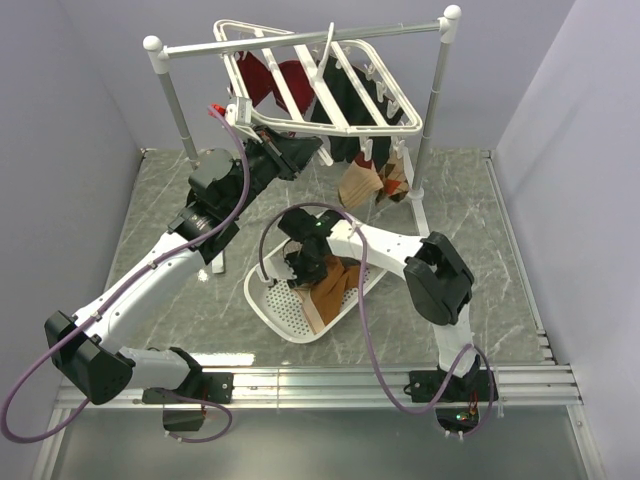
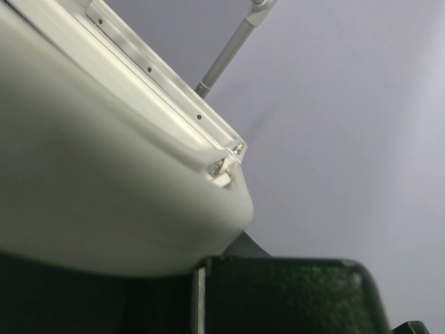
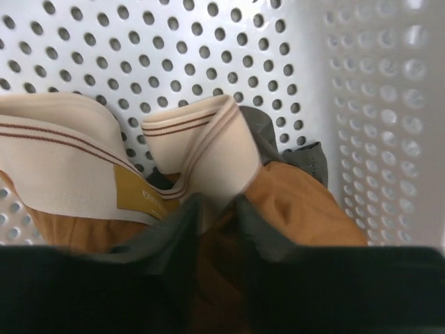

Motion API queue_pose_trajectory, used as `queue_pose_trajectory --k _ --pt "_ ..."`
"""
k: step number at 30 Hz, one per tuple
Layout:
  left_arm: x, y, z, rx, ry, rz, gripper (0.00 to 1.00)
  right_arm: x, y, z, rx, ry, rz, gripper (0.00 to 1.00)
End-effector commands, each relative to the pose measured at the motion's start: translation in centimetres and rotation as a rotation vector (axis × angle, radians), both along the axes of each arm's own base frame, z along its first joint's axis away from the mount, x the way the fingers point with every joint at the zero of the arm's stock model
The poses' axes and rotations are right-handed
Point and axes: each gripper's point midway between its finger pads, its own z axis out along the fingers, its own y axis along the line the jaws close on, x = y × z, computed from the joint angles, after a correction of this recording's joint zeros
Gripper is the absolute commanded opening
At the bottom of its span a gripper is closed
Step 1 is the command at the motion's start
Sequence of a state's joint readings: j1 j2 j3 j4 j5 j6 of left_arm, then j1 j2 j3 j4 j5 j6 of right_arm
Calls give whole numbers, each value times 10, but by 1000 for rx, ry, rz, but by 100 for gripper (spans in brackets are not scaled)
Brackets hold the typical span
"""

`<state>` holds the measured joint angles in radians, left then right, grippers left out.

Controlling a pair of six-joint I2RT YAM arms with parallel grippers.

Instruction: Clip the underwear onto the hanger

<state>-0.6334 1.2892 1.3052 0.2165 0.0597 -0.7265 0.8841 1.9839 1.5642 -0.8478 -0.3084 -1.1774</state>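
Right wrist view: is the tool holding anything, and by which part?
Not yet: the right tool is closing on the underwear at a raised fold of its pale waistband, inside the white basket.

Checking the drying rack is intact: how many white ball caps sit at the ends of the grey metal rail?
2. One ball cap tops the rail at its left end; the other ball cap tops its right end. Neither end is hidden.

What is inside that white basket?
The rust-brown underwear, its pale waistband between the right hand's closing fingers, with a bit of grey cloth poking out. Anything under them is covered.
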Motion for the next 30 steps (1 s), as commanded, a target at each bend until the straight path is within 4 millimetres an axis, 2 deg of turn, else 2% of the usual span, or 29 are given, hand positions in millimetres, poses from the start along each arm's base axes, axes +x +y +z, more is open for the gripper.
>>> queue_pose_trajectory --k 1,3,4,5,6,7,8,9,12,14,18,20,22,23,25,26,27,29,30 --pt "-7 5 5 9 -18 -6 0 6 -2 -2 -38 -36 40 30" --pt "-7 5 5 11 -18 -5 0 9 -2 2 -31 -30 19 17" --pt "-7 5 4 13 -15 -5 0 12 0 8 -14 -32 8 5" --pt "-7 4 5 13 -17 -6 0 12 2 13 -1 -19 -19 0" --pt "-7 5 6 10 -21 -5 0 10 0 19 5 0 -37 0" --pt "-8 6 7 9 -22 -5 0 16 1 35 42 1 -68 0" --pt "-8 6 7 8 -22 -7 0 11 5 45 80 47 -97 0" --pt "-8 5 6 9 -20 -8 0 14 3 64 111 61 -128 0" --pt "-8 6 7 9 -20 -7 0 3 5 95 194 183 -221 0" --pt "-9 6 8 9 -26 -6 0 -4 0 109 229 286 -301 0" --pt "-9 7 9 4 -26 -7 0 -32 -19 102 185 473 -412 0" --pt "-9 7 8 2 -22 -9 0 -40 -26 99 170 562 -481 0" --pt "-9 6 6 2 -16 -10 0 -56 -31 100 154 701 -512 0" --pt "-9 6 6 2 -16 -12 0 -53 -36 95 160 741 -553 0" --pt "-9 7 6 4 -16 -12 0 -51 -36 104 234 796 -627 0" --pt "-8 8 8 2 -18 -7 0 -41 -36 91 288 768 -658 0" --pt "-9 8 8 1 -20 -7 0 -39 -37 103 338 739 -701 0" --pt "-9 8 8 2 -16 -6 0 -32 -38 108 422 686 -749 0" --pt "-8 8 8 0 -14 -6 0 -26 -36 118 514 648 -781 0"
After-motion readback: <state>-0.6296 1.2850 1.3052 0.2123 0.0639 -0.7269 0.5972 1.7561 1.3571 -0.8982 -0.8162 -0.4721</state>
